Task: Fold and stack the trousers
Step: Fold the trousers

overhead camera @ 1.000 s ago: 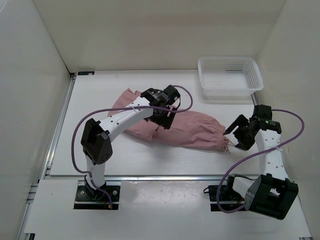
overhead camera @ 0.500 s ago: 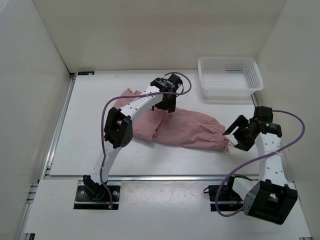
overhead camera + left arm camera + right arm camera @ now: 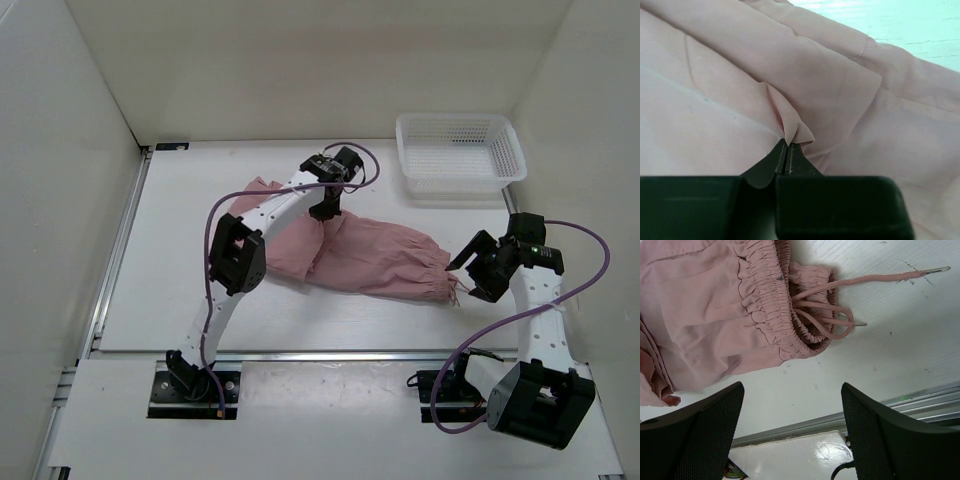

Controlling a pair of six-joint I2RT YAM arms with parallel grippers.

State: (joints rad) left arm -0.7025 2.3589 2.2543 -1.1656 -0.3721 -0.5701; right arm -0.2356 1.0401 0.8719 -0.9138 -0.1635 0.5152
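The dusty-pink trousers (image 3: pixel 385 255) lie crumpled across the middle of the table. Their gathered elastic end (image 3: pixel 771 300) and loose drawstrings (image 3: pixel 826 315) point toward the right arm. My left gripper (image 3: pixel 324 211) reaches over the far side of the trousers. In the left wrist view it (image 3: pixel 788 145) is shut, pinching a small raised fold of the fabric (image 3: pixel 790 120). My right gripper (image 3: pixel 469 278) hovers just right of the gathered end, open and empty. Its fingertips (image 3: pixel 735 390) stand wide apart above bare table, a little short of the drawstrings.
A white mesh basket (image 3: pixel 409 152) sits at the back right corner. White walls close in the table on the left, back and right. A metal rail (image 3: pixel 300 353) runs along the near edge.
My left arm stretched farther back over the trousers, and its gripper closed on a fold of fabric. The right arm shifted only slightly and stays open.
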